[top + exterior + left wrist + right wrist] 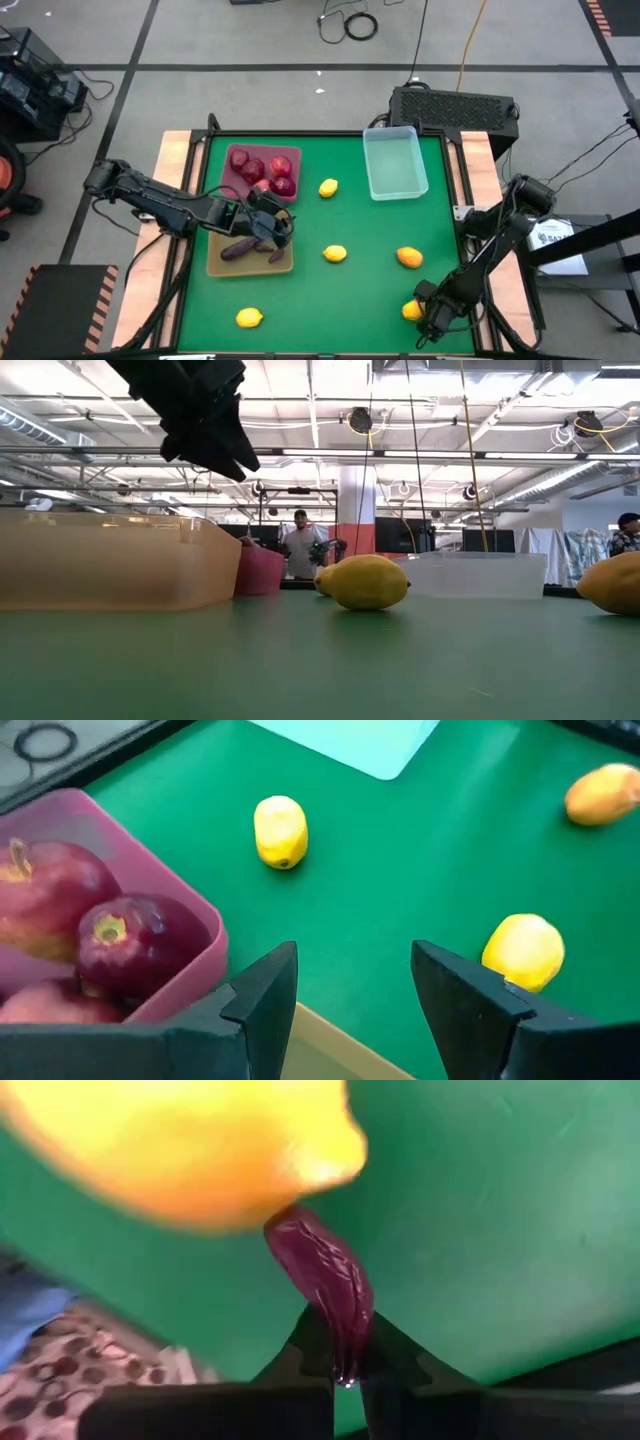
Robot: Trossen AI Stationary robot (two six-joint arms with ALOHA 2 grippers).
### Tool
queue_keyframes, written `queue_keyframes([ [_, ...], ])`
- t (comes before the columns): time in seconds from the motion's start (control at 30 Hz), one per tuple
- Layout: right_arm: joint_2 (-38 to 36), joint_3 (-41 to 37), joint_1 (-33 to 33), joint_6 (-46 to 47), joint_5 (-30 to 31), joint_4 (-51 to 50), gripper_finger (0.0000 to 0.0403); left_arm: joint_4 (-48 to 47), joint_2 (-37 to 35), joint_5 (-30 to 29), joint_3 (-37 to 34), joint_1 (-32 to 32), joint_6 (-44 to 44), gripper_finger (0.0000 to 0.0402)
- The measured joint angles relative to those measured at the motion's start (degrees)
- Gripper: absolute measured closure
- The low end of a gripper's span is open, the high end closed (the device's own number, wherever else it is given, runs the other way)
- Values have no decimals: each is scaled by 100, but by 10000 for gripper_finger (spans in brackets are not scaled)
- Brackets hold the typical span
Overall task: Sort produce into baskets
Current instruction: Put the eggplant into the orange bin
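Note:
My right gripper [345,1370] is at the table's near right corner [430,308], shut on a dark purple eggplant-like piece [325,1275] that lies right beside a yellow lemon [411,310]. My left gripper [352,990] hangs open and empty above the tan tray [250,262], which holds dark purple pieces [240,250]. The maroon tray [240,160] holds several dark red fruits [282,185]. More lemons rest on the green table [335,254] [409,257] [328,187] [249,318]. My right gripper pinches one end of the purple piece [345,1350] between its two fingertips [300,1355]. The fingers come steeply from above and lie along the piece, which reaches away from them toward the lemon [200,1150]. I cannot tell whether it is clear of the table.
The clear plastic bin [394,162] stands at the far right of the table. The tan and maroon trays sit one behind the other on the left. In the low view the left gripper [200,420] hangs high above the tan tray [110,560]. People stand in the room beyond.

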Motion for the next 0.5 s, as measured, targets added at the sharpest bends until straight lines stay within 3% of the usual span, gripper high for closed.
queue_keyframes([
  [0.27,-1075,9,-12,35,313,-154,362,174,0,3,0,0,-677,197],
  [0.37,-1390,10,-159,-247,950,-194,365,348,0,26,0,0,-802,197],
  [0.5,-1640,11,-634,-836,2242,-195,371,542,2,48,0,-7,-827,197],
])
